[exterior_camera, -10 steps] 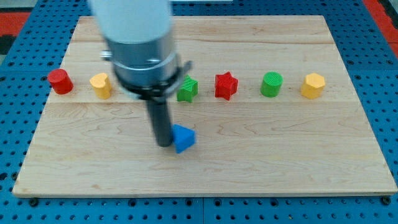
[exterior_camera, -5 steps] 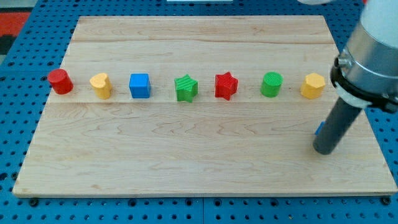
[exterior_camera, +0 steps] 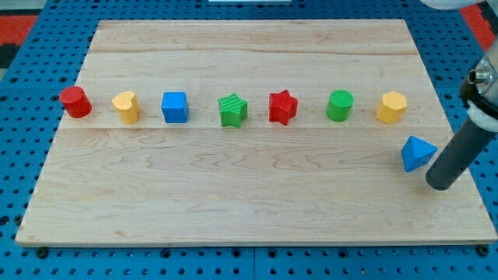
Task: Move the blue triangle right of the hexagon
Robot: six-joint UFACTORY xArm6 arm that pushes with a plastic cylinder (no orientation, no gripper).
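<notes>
At the view's right edge, low on the pale wooden surface (exterior_camera: 233, 187): my tip (exterior_camera: 440, 185), the lower end of a straight dark rod, down at sliding height. No jaws to open or close on this end effector, so nothing gripped, only pushed. Just beside it, up and toward the view's left: the small blue triangular block (exterior_camera: 418, 152), close enough that contact cannot be ruled in or out. Sits below the row of blocks and slightly right of the row's last member, the yellow hexagonal block (exterior_camera: 392, 106), near it but apart. Judged from that layout, roughly at its goal already, though lower than the row; a nudge toward the view's top probably needed to bring it level beside the hexagon. Tip placement on the triangle's lower right side would suit such an upward push poorly unless shifted underneath first.

Further out, along one line across the surface's middle, from right to left: green cylinder block (exterior_camera: 339, 105), red star block (exterior_camera: 283, 106), green star block (exterior_camera: 233, 110), blue cube block (exterior_camera: 175, 106), yellow block of rounded, unclear shape (exterior_camera: 125, 106), red cylinder block (exterior_camera: 75, 101). All well apart from the tip, evenly spaced, none disturbed. Beneath the surface: blue pegboard (exterior_camera: 23, 47).
</notes>
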